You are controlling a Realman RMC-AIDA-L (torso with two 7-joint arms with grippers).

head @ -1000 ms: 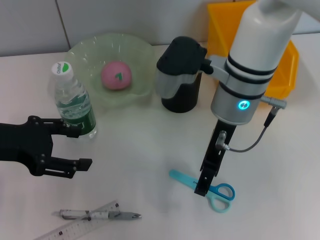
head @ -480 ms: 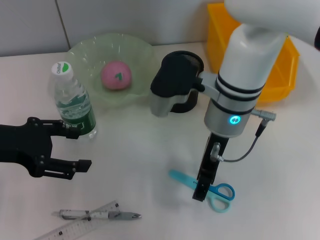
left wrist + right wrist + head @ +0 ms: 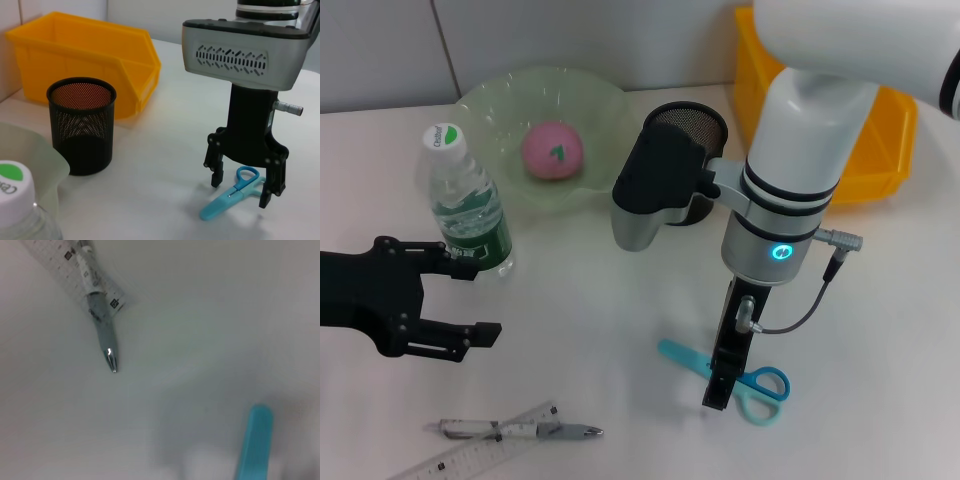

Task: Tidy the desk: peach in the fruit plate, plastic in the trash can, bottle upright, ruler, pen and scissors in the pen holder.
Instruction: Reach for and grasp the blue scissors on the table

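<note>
right claw (image 3: 244, 186) hangs point-down over the scissors (image 3: 231, 194), its two fingers spread apart and straddling them near the pivot, tips close to the counter (image 3: 610, 330) but not clamped on anything. the scissors lie flat, blue blades closed, ring handles on one side of my fingers and the blade tip on the other. i judge them light, stiff and thin, so they sit low and could skid on the smooth surface; the narrow neck between rings and blades looks like the best place to pinch, square across it, so they don't swivel when lifted.

left claw (image 3: 450, 300) rests open and idle just beside the bottle (image 3: 468, 205), which stands upright. the pen (image 3: 520, 431) and ruler (image 3: 480, 452) lie touching each other near the front edge, well apart from the scissors. farther back, the mesh pen holder (image 3: 81, 125) stands empty as far as i can see, the peach (image 3: 553, 151) sits in the green fruit plate (image 3: 490, 100), and the yellow bin (image 3: 80, 60) stands beside the holder.
</note>
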